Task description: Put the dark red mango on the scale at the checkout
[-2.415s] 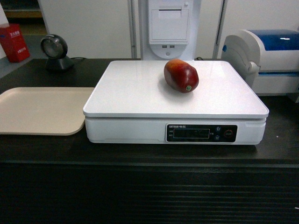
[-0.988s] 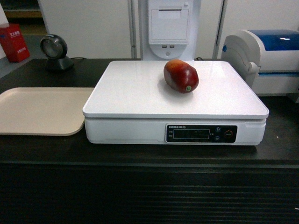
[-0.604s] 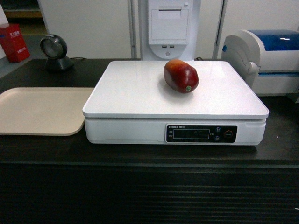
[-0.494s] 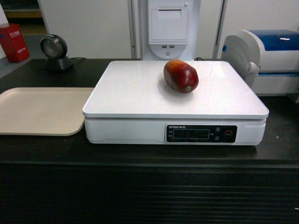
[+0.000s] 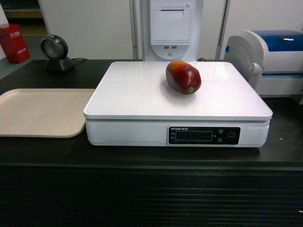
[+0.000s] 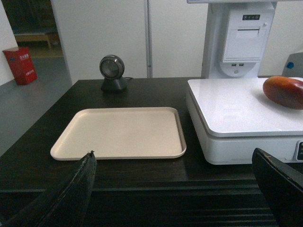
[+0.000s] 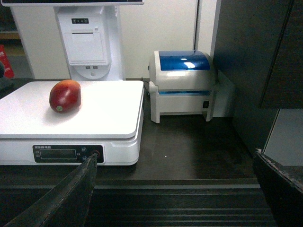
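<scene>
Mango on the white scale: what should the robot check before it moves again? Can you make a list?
1. Dark red mango lying on the scale platform: ok.
2. Mango away from platform edges: ok.
3. Left hand open, holding nothing: ok.
4. Right hand open, holding nothing: ok.
5. Both hands pulled back from the scale: ok.
6. Weight shown on display: cannot tell, it looks dark.

Even, soft indoor light from above, pale sheen spread over the scale (image 5: 142,94) platform, a small highlight on the dark red mango (image 5: 183,77) with a faint shadow beneath, dark counter (image 5: 142,156) underexposed, wrist views slightly soft, gripper fingers blurred at the lower edges
</scene>
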Robot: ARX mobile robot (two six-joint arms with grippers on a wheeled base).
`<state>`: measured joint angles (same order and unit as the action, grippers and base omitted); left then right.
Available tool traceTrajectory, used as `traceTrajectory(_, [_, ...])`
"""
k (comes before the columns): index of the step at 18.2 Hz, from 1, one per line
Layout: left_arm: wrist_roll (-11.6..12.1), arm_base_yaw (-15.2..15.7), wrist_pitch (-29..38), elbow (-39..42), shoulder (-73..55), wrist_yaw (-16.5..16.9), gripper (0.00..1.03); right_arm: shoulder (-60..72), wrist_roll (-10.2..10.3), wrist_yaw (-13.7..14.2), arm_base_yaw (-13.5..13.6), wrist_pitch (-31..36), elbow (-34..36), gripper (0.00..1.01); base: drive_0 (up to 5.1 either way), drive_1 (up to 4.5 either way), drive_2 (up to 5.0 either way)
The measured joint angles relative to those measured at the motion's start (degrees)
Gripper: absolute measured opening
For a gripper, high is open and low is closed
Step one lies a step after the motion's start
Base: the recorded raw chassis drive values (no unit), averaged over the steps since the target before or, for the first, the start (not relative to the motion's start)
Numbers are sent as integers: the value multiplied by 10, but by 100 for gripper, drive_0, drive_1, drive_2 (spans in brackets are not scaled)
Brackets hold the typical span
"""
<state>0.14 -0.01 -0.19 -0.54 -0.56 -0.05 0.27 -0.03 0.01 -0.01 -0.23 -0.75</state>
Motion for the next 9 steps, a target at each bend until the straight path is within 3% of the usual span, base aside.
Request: traceTrajectory(9, [0,0,1,0,0,0,98,0,0,0,0,2,0,98,0,0,0])
